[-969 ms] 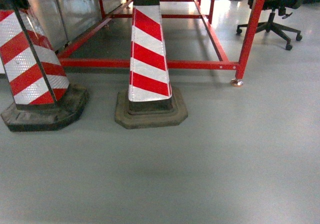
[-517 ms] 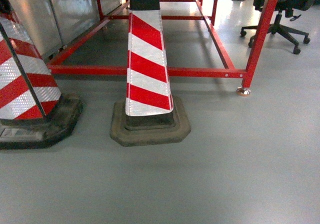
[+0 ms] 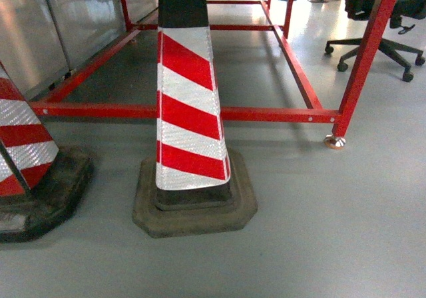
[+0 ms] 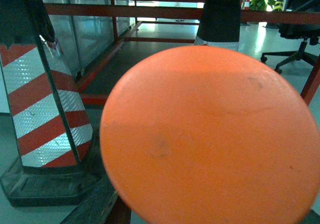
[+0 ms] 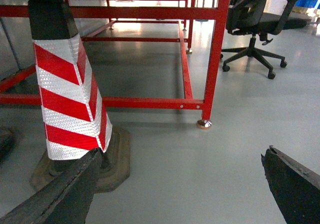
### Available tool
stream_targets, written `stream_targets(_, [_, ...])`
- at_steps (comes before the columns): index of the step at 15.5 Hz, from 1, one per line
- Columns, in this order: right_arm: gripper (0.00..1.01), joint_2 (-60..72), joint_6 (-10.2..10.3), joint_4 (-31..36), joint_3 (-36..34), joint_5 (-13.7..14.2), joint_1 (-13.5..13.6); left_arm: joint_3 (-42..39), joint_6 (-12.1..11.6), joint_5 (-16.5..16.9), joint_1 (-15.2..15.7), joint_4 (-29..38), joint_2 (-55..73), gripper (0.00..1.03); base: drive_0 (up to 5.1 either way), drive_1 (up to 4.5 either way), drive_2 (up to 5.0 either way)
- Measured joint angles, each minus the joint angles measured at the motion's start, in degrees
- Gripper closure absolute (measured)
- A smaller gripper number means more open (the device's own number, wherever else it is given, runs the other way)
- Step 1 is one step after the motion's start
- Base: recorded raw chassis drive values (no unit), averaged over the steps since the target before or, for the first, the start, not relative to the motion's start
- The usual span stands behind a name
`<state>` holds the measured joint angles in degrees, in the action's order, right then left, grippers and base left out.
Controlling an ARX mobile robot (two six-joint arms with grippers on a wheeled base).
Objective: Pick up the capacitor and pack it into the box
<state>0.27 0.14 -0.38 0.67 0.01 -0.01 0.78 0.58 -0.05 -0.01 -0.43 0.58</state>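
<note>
Where my head camera looks slanting down at the grey floor (image 3: 319, 231), a red-and-white striped cone (image 3: 190, 125) stands upright on its dark octagonal base just in front of a red steel frame (image 3: 200, 113); a second striped cone (image 3: 23, 158) stands at the left edge, cut off by the picture; an office chair (image 3: 389, 25) on castors sits at upper right beyond the frame's leg; neither of my grippers appears here; the capacitor does not show here, nor the box in any view.

Left wrist view: a round orange disc (image 4: 210, 134) fills most of the picture, very close to the lens; what it belongs to I cannot tell; behind it the left cone (image 4: 45, 114) and the black top of the other cone (image 4: 220, 16) are seen; of my left gripper only a dark edge (image 4: 97, 206) shows at the bottom, but it is clenched on the orange disc.

Right wrist view: my right gripper (image 5: 180, 189) shows two dark fingers (image 5: 65, 194) at the lower corners, spread well apart with bare floor between them, grasping nothing; the cone (image 5: 70, 94), frame (image 5: 215, 54) and chair (image 5: 255, 24) lie beyond
</note>
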Motion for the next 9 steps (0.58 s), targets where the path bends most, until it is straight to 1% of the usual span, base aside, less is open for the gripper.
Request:
stream_targets(3, [0.03,0.0,0.0,0.2,0.0,0.0,0.0,0.0,0.02,0.0,0.0,-0.07,0.0,0.59,0.0,4.12,-4.1])
stream_targets(9, [0.03,0.0,0.0,0.07,0.0,0.0,0.0,0.0,0.0,0.04,0.0,0.0,0.0,0.59,0.0,0.0,0.0])
